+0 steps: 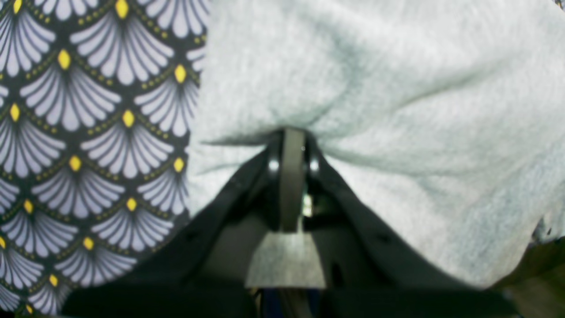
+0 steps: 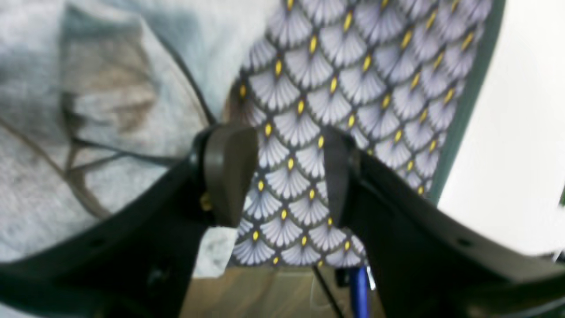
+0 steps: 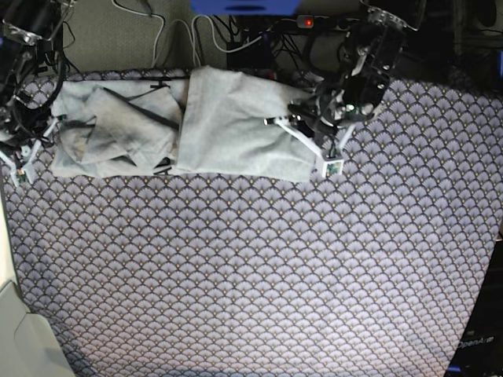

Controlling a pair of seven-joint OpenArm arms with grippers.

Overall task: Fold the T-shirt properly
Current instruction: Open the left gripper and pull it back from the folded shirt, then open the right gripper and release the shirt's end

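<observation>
The left claw (image 1: 292, 145) is clamped on a pinch of the light-grey T-shirt (image 1: 397, 110), which fans out ahead of it and to its right. The right claw (image 2: 289, 172) stands apart, holding nothing, over the scallop-patterned tablecloth (image 2: 353, 66); the shirt lies to its left. Best keep the left pinch firm and regrasp the crumpled end before pulling flat.

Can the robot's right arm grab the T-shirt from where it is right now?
Probably yes. The right end effector is open over bare tablecloth, and the T-shirt lies rumpled right beside it with nothing between them. The left end effector is already pinching the shirt's other end.
</observation>
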